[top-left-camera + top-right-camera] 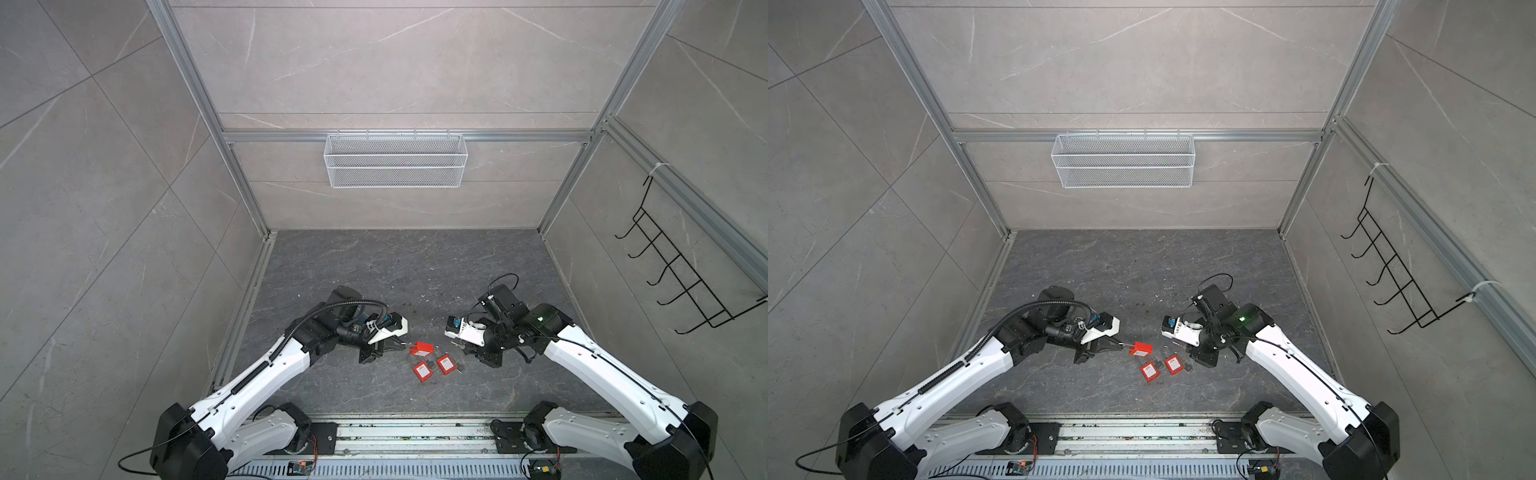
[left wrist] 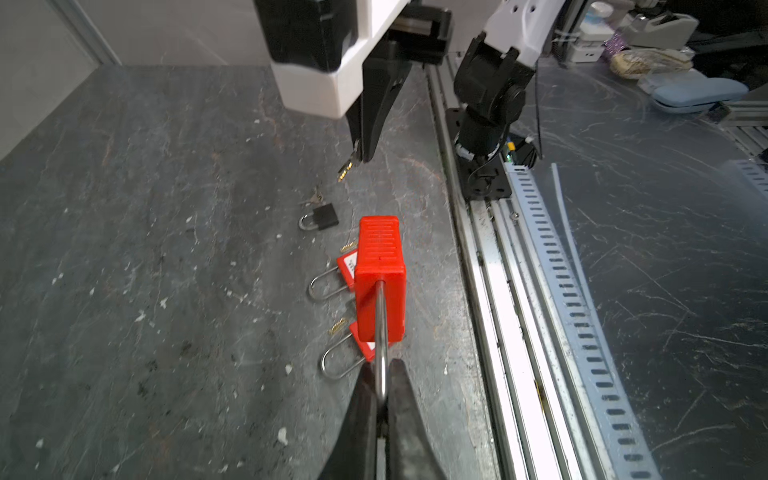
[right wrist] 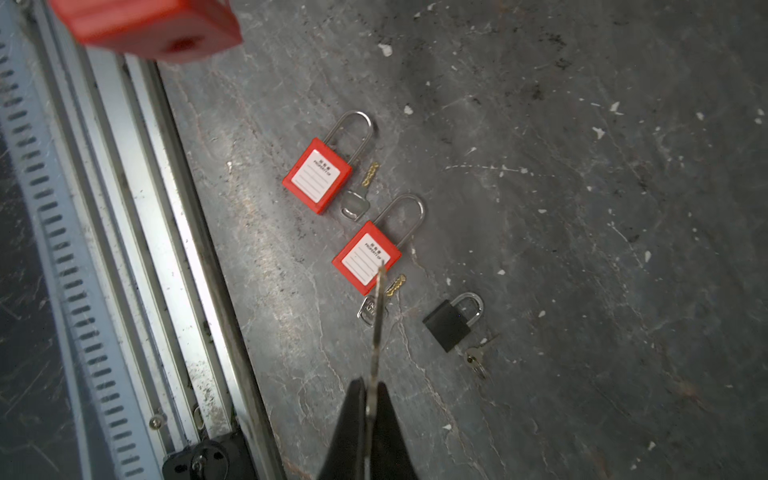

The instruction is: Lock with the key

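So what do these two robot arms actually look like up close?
Both arms have white shells with black joints. The left arm carries a ribbed black hose; the right arm a thin black cable and a green light. The left tool and right tool are slim, black and tapering.

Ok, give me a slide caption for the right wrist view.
Right gripper pinches a key edge-on; beyond it lie a red padlock, a second red padlock and a black padlock.
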`<control>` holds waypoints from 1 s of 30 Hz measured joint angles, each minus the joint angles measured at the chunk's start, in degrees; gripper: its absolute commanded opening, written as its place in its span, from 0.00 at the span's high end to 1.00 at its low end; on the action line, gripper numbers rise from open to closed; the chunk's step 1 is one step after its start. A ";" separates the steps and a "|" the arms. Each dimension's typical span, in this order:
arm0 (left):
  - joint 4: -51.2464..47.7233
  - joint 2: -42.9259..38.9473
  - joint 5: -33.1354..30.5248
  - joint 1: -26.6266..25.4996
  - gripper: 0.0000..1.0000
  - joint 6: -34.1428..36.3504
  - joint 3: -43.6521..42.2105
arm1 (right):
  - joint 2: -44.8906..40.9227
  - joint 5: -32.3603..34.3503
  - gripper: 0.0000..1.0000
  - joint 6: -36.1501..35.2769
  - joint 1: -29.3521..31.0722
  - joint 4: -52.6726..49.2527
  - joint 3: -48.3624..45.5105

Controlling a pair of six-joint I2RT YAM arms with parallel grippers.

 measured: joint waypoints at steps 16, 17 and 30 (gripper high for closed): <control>-31.15 21.84 -9.42 2.69 1.00 15.23 13.57 | 1.25 10.12 1.00 36.37 0.00 17.55 -5.70; -31.85 22.80 -10.21 2.69 1.00 15.63 13.73 | 0.61 10.51 1.00 37.77 0.00 18.36 -7.06; -35.82 32.79 -19.12 1.01 1.00 18.01 15.74 | -0.48 11.96 1.00 48.81 1.36 24.00 -13.38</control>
